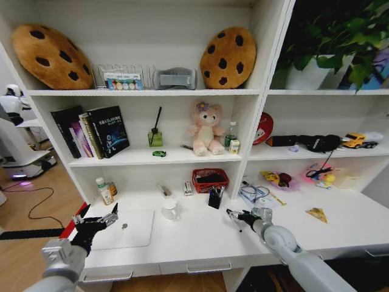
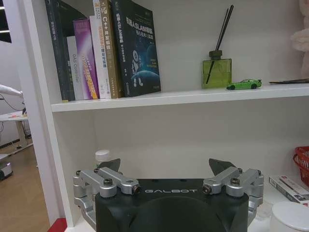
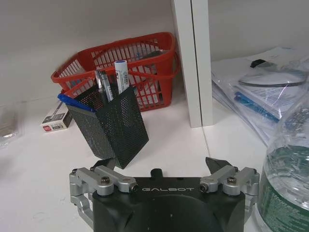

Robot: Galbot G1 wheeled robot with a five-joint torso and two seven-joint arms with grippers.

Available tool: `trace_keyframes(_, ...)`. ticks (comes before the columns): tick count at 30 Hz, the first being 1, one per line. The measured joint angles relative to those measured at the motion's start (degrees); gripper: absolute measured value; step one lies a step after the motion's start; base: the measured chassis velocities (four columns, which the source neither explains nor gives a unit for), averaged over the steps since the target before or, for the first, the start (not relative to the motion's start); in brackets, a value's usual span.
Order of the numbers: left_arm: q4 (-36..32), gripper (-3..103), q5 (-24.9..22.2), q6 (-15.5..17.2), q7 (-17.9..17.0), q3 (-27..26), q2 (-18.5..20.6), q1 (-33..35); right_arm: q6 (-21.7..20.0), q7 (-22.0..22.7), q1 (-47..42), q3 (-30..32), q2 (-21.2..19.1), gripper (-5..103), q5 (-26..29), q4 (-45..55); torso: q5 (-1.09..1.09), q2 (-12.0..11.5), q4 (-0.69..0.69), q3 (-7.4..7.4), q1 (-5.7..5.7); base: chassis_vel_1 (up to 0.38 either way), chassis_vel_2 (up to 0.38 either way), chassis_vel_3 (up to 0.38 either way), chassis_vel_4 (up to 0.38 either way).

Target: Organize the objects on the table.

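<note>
A thin silver laptop lies closed on the white table at the left. My left gripper hovers open at its left edge with nothing between its fingers. A tiny green toy car stands on the shelf above, next to a green diffuser bottle. Pens stand in a black mesh holder. My right gripper is open and empty, low over the table just short of the holder. A clear water bottle stands close beside it.
A red basket sits behind the holder against the shelf's white upright. A white cup, small bottles, papers and toys lie along the table's back. Books fill the shelf at the left.
</note>
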Motion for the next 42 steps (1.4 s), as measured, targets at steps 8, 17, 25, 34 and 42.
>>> trace_keyframes(8, 0.0, 100, 0.0, 0.0, 0.0, 0.0, 0.0, 0.0, -0.41, -1.18, 1.54, -1.82, 0.9, 101, 0.25, -1.91, 0.0, 0.0, -0.02, 0.0, 0.0, 0.0, 0.0, 0.0, 0.0)
trace_keyframes(17, 0.0, 100, 0.0, 0.0, 0.0, 0.0, 0.0, 0.0, -0.62, -1.24, 3.74, -4.54, 1.58, 66, 0.65, -4.47, 0.0, 0.0, -0.01, 0.0, 0.0, 0.0, 0.0, 0.0, 0.0)
trace_keyframes(25, 0.0, 100, 0.0, 0.0, 0.0, 0.0, 0.0, 0.0, -0.8, -1.13, 4.05, -4.85, 1.65, 38, 0.91, -4.64, 0.0, 0.0, -0.01, -0.01, 0.0, 0.0, 0.0, 0.0, 0.0)
trace_keyframes(34, 0.0, 100, 0.0, 0.0, 0.0, 0.0, 0.0, 0.0, -1.11, -0.42, 2.88, -4.02, 1.51, 7, 1.34, -3.45, 0.0, 0.01, -0.01, -0.01, 0.0, 0.0, 0.0, 0.0, 0.0)
trace_keyframes(42, 0.0, 100, 0.0, 0.0, 0.0, 0.0, 0.0, 0.0, -0.86, -0.75, 2.07, -3.0, 1.33, 0, 1.47, -1.61, -0.01, 0.01, -0.01, -0.01, 0.0, 0.0, 0.0, 0.0, 0.0)
